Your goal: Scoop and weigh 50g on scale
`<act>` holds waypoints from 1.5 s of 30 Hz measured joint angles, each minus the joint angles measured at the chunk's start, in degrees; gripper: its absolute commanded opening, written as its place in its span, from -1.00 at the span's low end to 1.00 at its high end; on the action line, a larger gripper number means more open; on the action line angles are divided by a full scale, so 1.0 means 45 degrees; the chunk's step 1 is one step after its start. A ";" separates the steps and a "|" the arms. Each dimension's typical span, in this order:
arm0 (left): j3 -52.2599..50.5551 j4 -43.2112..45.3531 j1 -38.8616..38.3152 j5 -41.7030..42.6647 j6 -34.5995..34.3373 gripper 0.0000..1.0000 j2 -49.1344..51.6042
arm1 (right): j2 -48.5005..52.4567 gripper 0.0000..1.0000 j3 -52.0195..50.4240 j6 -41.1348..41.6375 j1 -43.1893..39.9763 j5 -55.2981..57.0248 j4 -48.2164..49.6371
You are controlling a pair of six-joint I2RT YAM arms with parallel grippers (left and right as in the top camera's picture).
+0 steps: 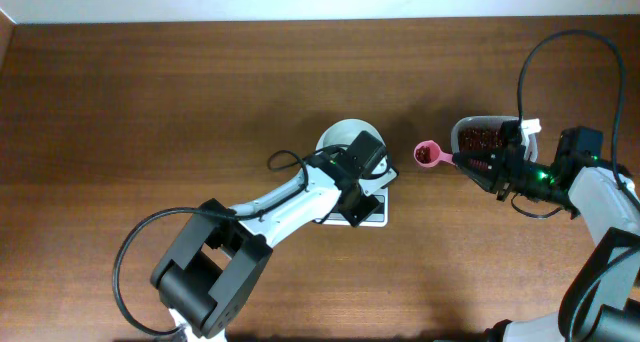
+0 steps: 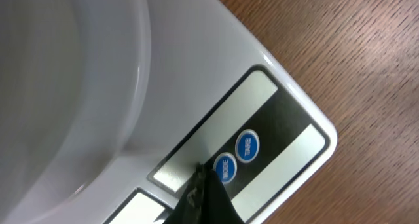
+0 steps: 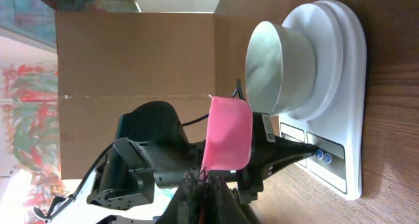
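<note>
Overhead, the counter (image 1: pixel 150 92) carries the scale (image 1: pixel 376 214) and its bowl (image 1: pixel 340 138) at centre, with the beans (image 1: pixel 482 139) in a tub (image 1: pixel 457 134) to the right. My right gripper (image 1: pixel 468 162) is clamped on a pink scoop (image 1: pixel 428 154) between them. My left gripper (image 2: pixel 200 181), fingers together, is tipped beside the MODE button (image 2: pixel 224 168).

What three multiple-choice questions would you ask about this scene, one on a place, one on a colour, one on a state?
1. Where does the white bowl stand? A on a shelf; B on bare table; C on the scale.
2. What colour is the scoop? A pink; B green; C white.
3. How is the left gripper? A wide open; B shut; C gripping the scoop.
Answers: 1 C, the bowl sits on the scale's platform. 2 A, the right wrist view shows it pink. 3 B, its fingertips meet in one point by the blue buttons.
</note>
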 measured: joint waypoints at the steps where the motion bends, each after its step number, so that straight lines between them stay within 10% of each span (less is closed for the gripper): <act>1: 0.0034 -0.0282 0.0000 -0.0005 0.0000 -1.00 -0.0005 | 0.0000 -0.92 0.0000 0.0000 0.0000 0.0000 0.0005; 7: 0.0121 -0.2735 -0.0044 -0.0136 -0.0005 -0.94 -0.0593 | 0.0000 -0.92 0.0000 -0.0005 0.0000 0.0000 0.0102; 11: 0.0384 -0.3065 -0.0044 -0.0189 -0.0039 0.98 -0.3478 | 0.0000 -0.92 0.0000 -0.0005 0.0005 0.0000 0.0427; 29: 0.0500 -0.5323 0.0039 -0.0860 0.1175 0.98 -0.5829 | 0.0000 -0.92 0.0000 0.0005 0.0010 0.0597 0.1156; 45: 0.0549 -0.6868 0.3444 0.1355 0.2749 0.98 -0.8626 | 0.0000 -0.92 0.0000 -0.0005 0.0010 0.0617 0.1161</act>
